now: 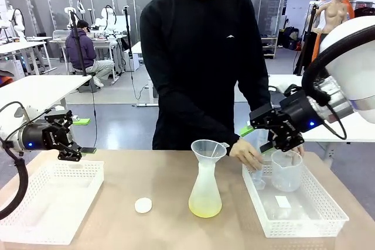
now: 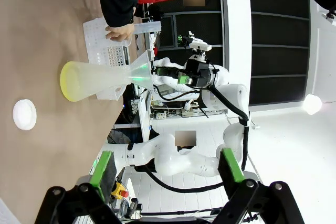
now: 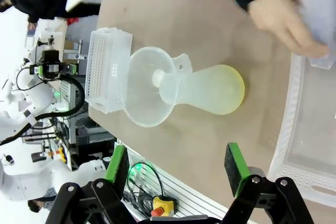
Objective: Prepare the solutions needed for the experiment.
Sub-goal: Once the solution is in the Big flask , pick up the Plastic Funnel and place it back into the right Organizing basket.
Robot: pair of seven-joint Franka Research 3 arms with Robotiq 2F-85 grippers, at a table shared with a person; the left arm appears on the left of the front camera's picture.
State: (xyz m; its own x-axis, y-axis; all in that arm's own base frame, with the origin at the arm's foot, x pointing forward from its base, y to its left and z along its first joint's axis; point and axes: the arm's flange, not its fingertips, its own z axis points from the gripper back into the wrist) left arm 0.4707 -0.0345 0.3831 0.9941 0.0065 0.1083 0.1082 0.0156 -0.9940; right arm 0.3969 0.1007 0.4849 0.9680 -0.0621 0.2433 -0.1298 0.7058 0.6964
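Solutions [image 1: 205,208] likely slosh in a light flask [image 1: 205,187]; take its neck, at twelve o'clock. Your left gripper [image 2: 165,169] and right gripper [image 3: 176,163] gape, empty.

Robotics lab — rows of white workbenches [image 1: 41,89], flask [image 1: 205,190] with funnel [image 1: 208,149], beaker [image 1: 286,171], perforated trays [image 1: 53,200]

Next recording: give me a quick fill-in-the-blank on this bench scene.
1. A ___ sits in the neck of the flask.
2. The solutions in it are pale ___.
3. The white disc lies directly on the ___.
4. The left claw and right claw both stand ___.
Missing words: funnel; yellow-green; table; open.
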